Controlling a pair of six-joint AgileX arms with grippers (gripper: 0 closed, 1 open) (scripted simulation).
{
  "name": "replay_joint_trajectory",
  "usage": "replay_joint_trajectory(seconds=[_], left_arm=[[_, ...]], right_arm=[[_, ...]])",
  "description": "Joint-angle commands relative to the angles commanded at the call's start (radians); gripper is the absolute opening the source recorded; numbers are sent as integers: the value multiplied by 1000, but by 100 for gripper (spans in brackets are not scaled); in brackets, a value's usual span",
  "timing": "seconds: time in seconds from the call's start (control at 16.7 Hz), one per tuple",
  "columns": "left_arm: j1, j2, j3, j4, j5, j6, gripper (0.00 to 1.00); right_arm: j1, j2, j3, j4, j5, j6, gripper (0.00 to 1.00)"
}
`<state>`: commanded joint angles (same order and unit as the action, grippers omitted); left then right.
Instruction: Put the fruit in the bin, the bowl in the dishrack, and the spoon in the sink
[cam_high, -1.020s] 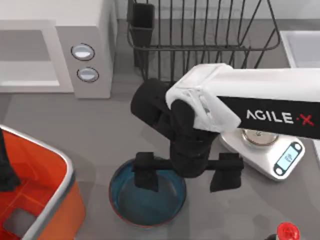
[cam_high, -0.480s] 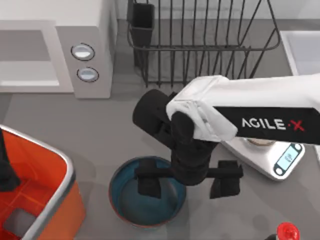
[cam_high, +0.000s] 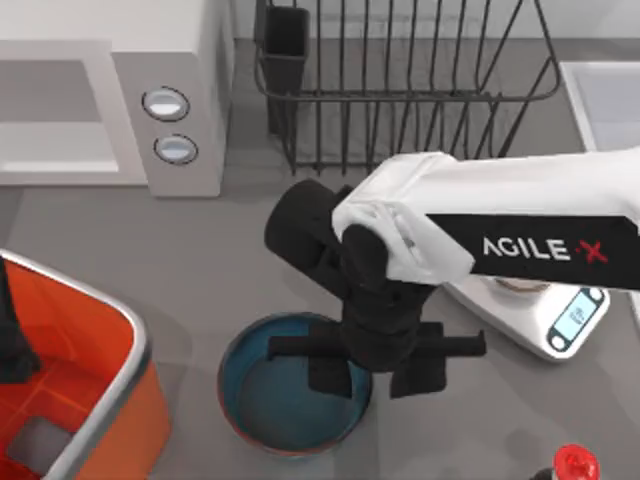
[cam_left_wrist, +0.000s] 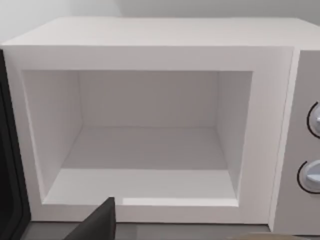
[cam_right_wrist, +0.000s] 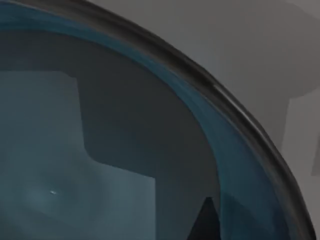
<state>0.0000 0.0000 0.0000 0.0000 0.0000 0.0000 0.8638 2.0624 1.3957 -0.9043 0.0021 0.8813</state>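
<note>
I am working over a rendered kitchen counter. On the grey surface (cam_high: 200, 260) stands a white microwave (cam_high: 110, 110) with two round knobs and an open cavity, and beside it a black wire dishrack (cam_high: 400, 80) with a dark cutlery cup. A pale sink (cam_high: 605, 95) sits at the right edge, a digital kitchen scale (cam_high: 560, 320) lies near it, and a blue bowl (cam_high: 260, 400) rests close to an orange bin (cam_high: 90, 400).

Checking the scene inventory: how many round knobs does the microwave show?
2, on the microwave panel, top view: upper knob above lower knob. Both also sit at the left wrist view's edge; none seem hidden.
</note>
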Motion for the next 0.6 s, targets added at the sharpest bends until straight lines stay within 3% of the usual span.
replay_joint_trajectory(seconds=[0.18,0.6], left_arm=[[0,0,0,0,0,0,100],[0,0,0,0,0,0,100]], right_arm=[[0,0,0,0,0,0,2],[0,0,0,0,0,0,0]])
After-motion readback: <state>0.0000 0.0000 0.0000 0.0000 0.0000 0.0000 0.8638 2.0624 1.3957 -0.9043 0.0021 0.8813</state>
